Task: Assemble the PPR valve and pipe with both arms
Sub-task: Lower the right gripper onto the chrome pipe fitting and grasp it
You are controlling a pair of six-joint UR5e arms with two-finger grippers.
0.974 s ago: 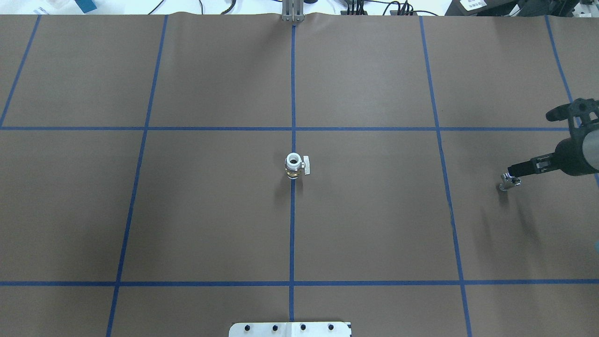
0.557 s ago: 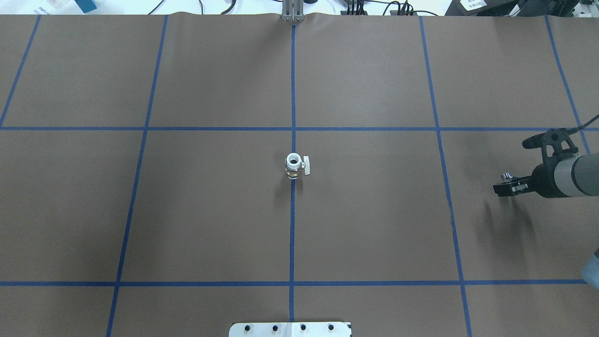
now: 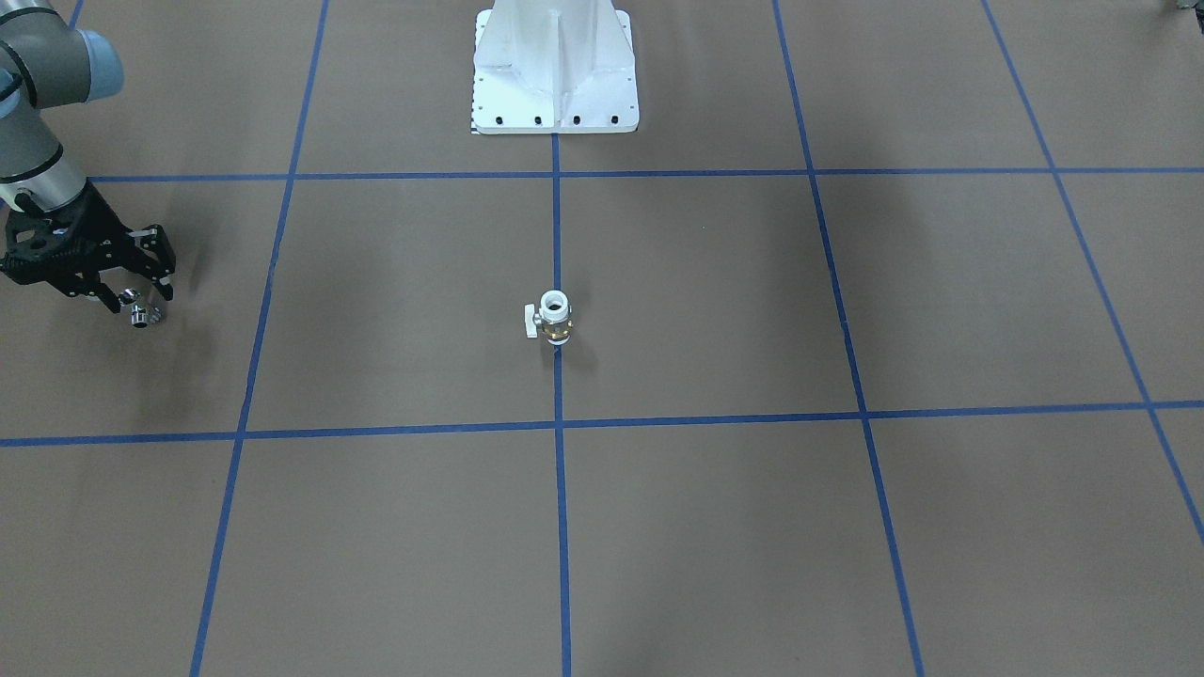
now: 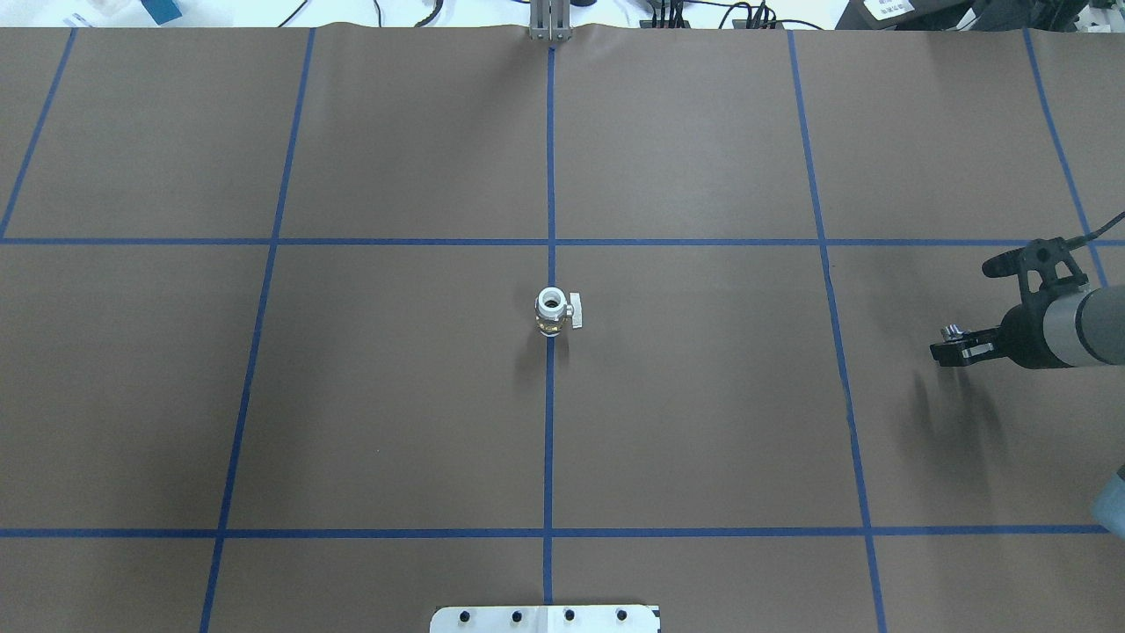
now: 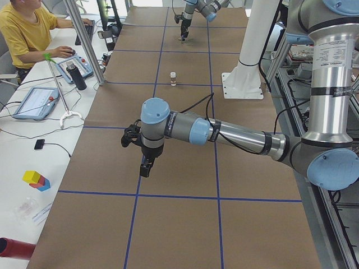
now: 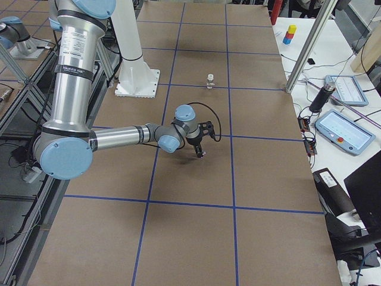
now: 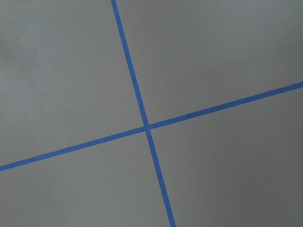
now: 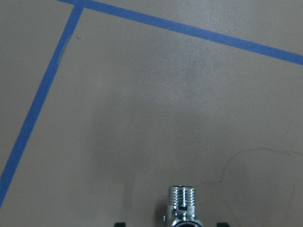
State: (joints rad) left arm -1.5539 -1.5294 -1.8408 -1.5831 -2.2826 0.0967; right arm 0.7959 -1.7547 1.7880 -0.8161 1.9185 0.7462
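Where the pipe (image 8: 181,204) shows in the right wrist view, it sits between the jaws of the right arm (image 4: 1068,330), which stand apart with a gap on either side. The right arm reaches in low and near level over the worktop's (image 4: 395,396) right-hand end. The PPR valve (image 4: 552,312) stands upright on the centre tape line (image 4: 549,440), well apart, with a broad stretch of worktop between. The left arm (image 5: 224,131) hangs wrist-down near a tape crossing; whether its jaws are apart or together cannot be told.
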